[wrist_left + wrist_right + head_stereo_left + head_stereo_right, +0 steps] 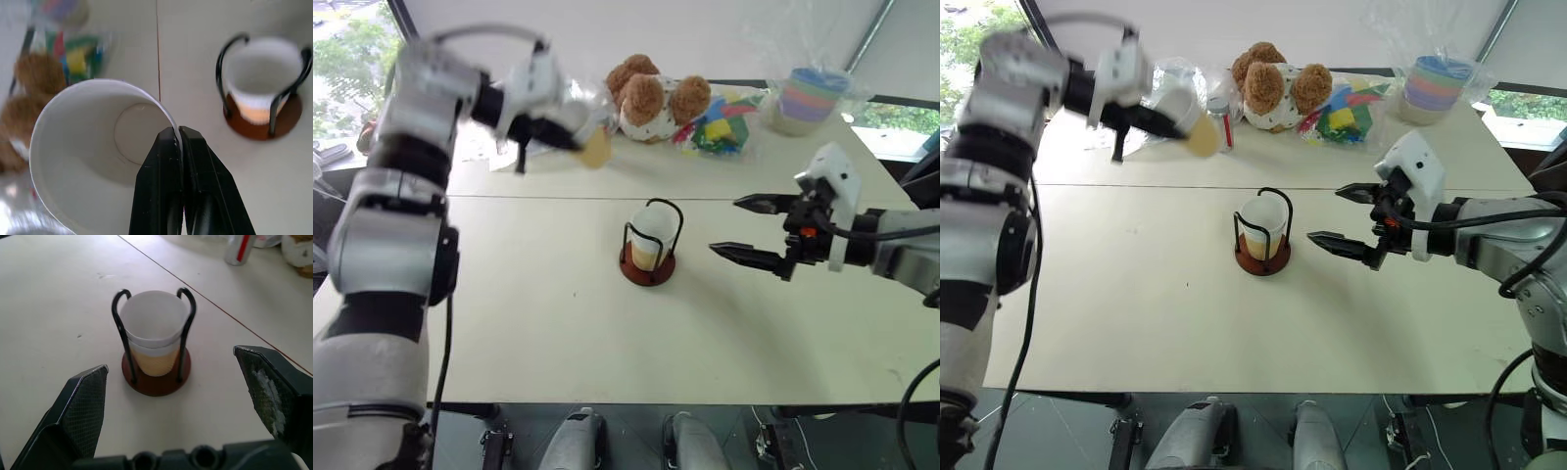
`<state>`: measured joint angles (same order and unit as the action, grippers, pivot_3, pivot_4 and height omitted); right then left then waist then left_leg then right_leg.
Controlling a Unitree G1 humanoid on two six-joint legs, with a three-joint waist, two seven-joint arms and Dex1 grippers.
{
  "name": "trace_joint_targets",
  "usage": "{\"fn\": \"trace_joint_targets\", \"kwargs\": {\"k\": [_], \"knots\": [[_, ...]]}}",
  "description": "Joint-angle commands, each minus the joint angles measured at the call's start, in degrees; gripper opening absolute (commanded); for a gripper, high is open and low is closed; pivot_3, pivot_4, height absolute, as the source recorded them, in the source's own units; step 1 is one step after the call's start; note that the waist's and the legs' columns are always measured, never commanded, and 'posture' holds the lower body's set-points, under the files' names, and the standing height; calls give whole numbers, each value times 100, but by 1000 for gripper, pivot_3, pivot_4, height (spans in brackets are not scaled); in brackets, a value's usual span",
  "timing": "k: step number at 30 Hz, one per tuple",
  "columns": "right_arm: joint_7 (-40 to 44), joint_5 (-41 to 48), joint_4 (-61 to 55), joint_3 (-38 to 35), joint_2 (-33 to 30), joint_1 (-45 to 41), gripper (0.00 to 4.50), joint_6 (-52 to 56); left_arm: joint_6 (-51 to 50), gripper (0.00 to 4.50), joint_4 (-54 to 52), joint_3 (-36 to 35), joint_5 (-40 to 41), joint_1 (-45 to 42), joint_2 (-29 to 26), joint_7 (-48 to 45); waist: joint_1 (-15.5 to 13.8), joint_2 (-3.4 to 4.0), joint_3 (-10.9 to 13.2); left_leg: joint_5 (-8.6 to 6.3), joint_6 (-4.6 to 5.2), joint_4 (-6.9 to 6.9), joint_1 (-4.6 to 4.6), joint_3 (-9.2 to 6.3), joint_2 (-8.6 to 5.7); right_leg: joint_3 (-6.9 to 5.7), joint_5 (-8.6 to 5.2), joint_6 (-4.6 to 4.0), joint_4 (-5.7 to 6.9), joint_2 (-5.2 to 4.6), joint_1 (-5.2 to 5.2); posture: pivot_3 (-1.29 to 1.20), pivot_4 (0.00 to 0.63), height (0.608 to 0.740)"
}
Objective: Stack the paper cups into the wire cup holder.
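No text, brand, number or sign can be read anywhere. The small silver can (237, 249) on the counter (548, 313) carries a red label, but its lettering is too small and blurred to make out. The paper cups (155, 328) show white surfaces with a tan patterned lower part.

Bright, even daylight from windows behind the counter (558, 323); shadows soft. The raised left arm (460, 98) and its cup (1197, 132) are motion-blurred.
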<state>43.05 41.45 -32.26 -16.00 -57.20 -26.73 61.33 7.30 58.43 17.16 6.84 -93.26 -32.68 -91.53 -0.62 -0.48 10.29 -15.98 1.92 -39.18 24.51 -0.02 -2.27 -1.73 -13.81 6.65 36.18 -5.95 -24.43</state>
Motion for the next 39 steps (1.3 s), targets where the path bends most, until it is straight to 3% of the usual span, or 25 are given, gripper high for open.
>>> {"fn": "trace_joint_targets", "kwargs": {"k": [1,8,13,26,29,33,39], "knots": [[-170,25,-214,-613,-98,221,4500,-32,-299,64,-515,942,1222,69,-37,-97,35,8,-2,0,0,2,-2,0,0,1,0,0,1,1,0,0,150,740],[-655,329,-833,-1284,110,976,4500,271,222,64,-692,2684,2155,-4,-238,-97,127,9,0,7,-10,-2,-11,-1,7,12,0,-2,9,6,-7,0,150,740],[-793,472,-946,-1483,135,1259,4500,301,499,64,-803,3473,2518,-55,-427,-97,110,8,0,7,-10,-3,-10,-1,7,13,0,-2,7,6,-6,0,150,740],[-1098,618,-887,-1232,215,1204,4500,168,810,64,-751,4193,2842,-73,-343,-97,-13,7,1,7,-10,-5,-7,0,3,13,0,-2,0,5,-4,0,150,740],[-1162,671,-904,-1225,216,1215,4500,180,896,956,-468,4049,2753,-116,-132,-97,-12,7,1,7,-10,-6,-7,0,2,13,0,-2,0,5,-3,0,150,740],[-1247,749,-938,-1207,223,1239,4500,196,990,2897,-57,3531,2573,-159,202,-97,-11,6,1,7,-10,-7,-6,0,2,11,0,-2,0,5,-3,0,150,740],[-1252,710,-770,-1193,235,1330,4500,96,565,2897,283,2598,2443,-283,157,-97,1,6,1,6,-9,-7,-7,0,4,11,0,-2,1,7,-3,0,150,740]]}}
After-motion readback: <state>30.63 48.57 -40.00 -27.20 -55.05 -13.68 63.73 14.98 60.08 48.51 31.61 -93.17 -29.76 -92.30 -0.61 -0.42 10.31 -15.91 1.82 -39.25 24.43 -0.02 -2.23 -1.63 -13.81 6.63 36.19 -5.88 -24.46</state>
